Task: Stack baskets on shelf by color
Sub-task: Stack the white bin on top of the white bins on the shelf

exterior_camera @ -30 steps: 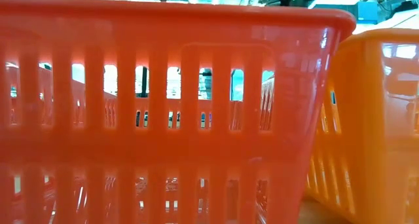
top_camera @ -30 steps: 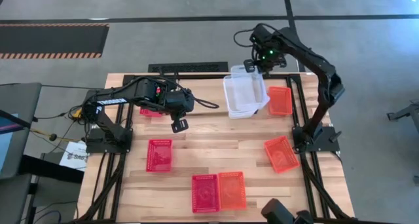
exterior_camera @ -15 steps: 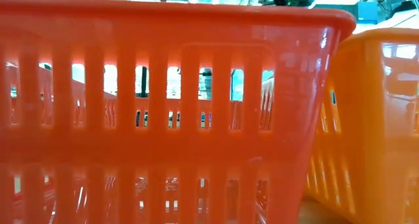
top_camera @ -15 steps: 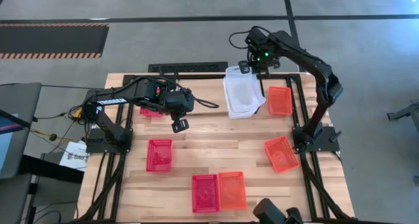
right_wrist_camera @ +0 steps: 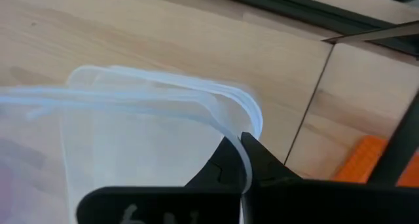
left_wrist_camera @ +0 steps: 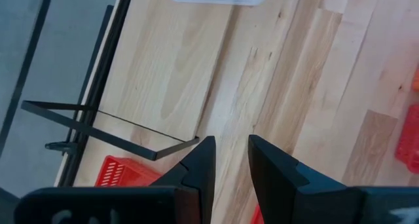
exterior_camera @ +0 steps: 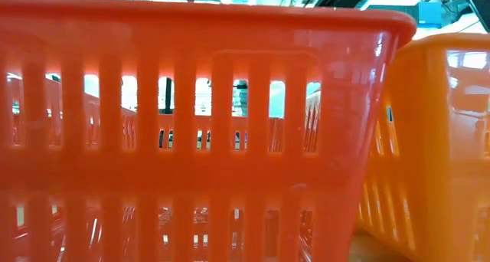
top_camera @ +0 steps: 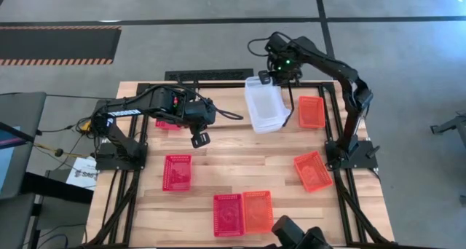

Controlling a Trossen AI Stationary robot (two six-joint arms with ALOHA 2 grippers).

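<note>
Right pincer (right_wrist_camera: 241,160) clamped on clear basket (top_camera: 263,103) rim at desk (top_camera: 240,161) back edge, probably lifted; left pincer (left_wrist_camera: 230,160) narrowly parted, empty, mid-desk.

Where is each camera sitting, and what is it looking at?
High: above, looking down on the table and both arms.
Low: at tabletop height, facing a red basket.
Left wrist: looks past the left hand at wood.
Right wrist: right hand pinching the clear baskets.
Shared: high also shows those clear baskets.
</note>
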